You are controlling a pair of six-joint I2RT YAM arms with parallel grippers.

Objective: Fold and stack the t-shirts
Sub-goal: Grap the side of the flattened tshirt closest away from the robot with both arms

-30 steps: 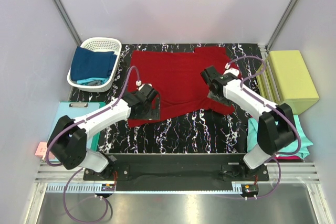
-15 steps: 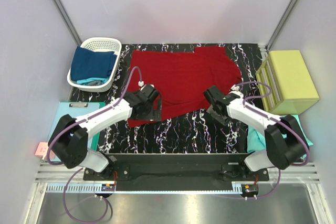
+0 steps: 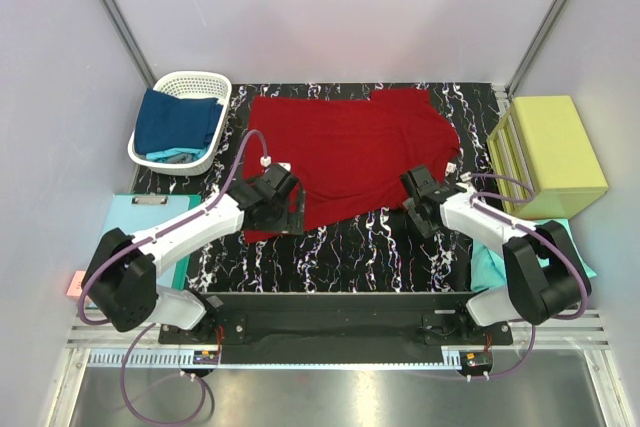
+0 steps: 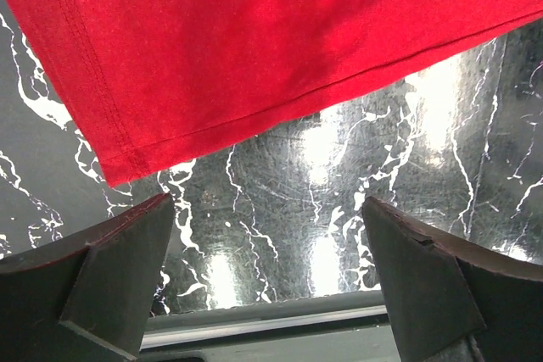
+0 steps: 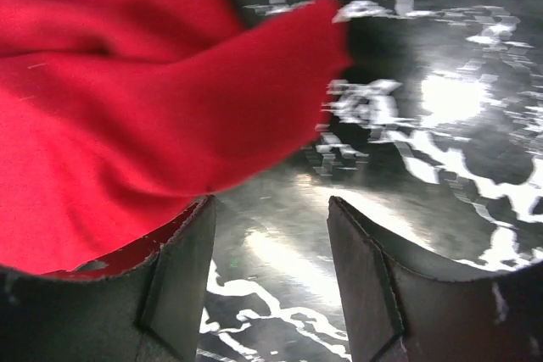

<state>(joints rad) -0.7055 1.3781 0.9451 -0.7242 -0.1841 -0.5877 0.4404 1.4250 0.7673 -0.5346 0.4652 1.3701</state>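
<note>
Dark red t-shirt (image 3: 350, 147) lies spread flat and unfolded on the marbled surface (image 3: 350, 247), just ahead of both my claws; by my judgement no fold is made yet and no stack begun. More t-shirts (image 3: 178, 122), navy and teal, sit in a white basket (image 3: 190, 78) well beyond my left claw (image 3: 285, 210). Teal and magenta cloth (image 3: 500, 265) lies behind my right claw (image 3: 412, 205); folded or not, I cannot tell. Left claw gapes wide, empty. Right claw stands parted, gripping nothing. Only the wrist views show the close detail: the stitched hem corner just ahead of my left fingers (image 4: 110, 269), and a blurred red flap ahead-left of my right fingers (image 5: 361, 277), with bare surface between them
</note>
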